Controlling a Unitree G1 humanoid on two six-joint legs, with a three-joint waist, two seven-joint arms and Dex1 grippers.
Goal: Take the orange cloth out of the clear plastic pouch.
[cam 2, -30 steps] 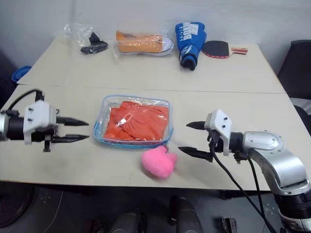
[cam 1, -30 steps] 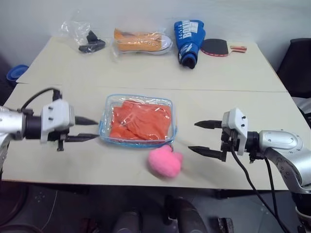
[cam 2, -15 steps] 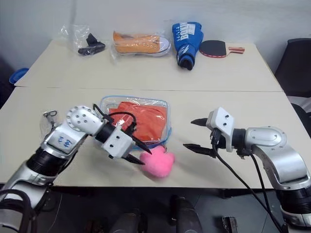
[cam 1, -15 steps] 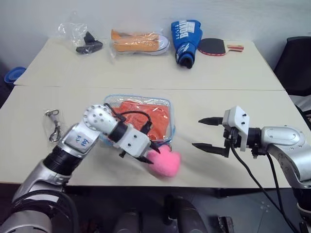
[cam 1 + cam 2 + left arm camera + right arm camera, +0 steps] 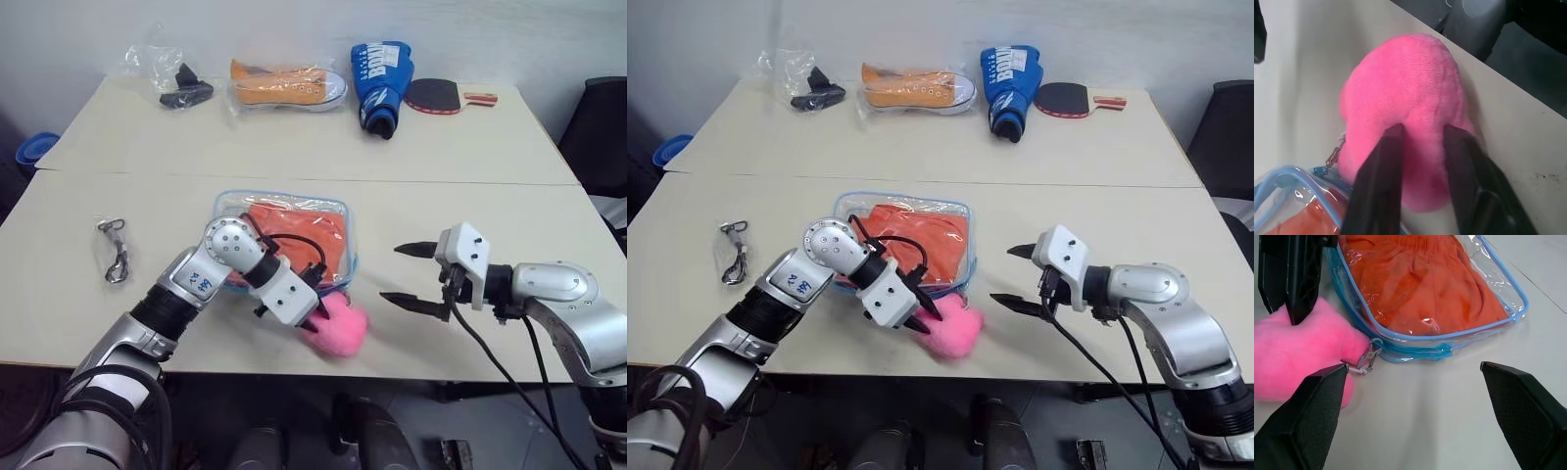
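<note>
The clear plastic pouch [image 5: 342, 209] with light-blue edging lies flat at the middle of the near table, and the orange cloth [image 5: 312, 227] is folded inside it. A pink plush heart [image 5: 343, 330] sits at the pouch's front right corner, joined to the zipper by a small metal clasp [image 5: 1369, 357]. My left gripper [image 5: 315, 318] reaches across the front of the pouch and is shut on the plush, its fingers [image 5: 1385, 152] pressed into the fur. To the right of the plush my right gripper [image 5: 390, 273] hovers open and holds nothing. The pouch [image 5: 1508, 286] and the cloth [image 5: 1420, 279] lie ahead of it.
A metal key clip [image 5: 115, 252] lies at the left of the near table. On the far table are a crinkled clear bag with a black item [image 5: 176, 83], an orange sneaker [image 5: 286, 83], a blue glove-like item [image 5: 380, 78] and a table-tennis paddle [image 5: 436, 95]. The table's front edge is just in front of the plush.
My left arm swung right, across the pouch's front, and its fingers closed on the pink plush. The metal key clip came into view where the arm had been. The right gripper stayed put.
</note>
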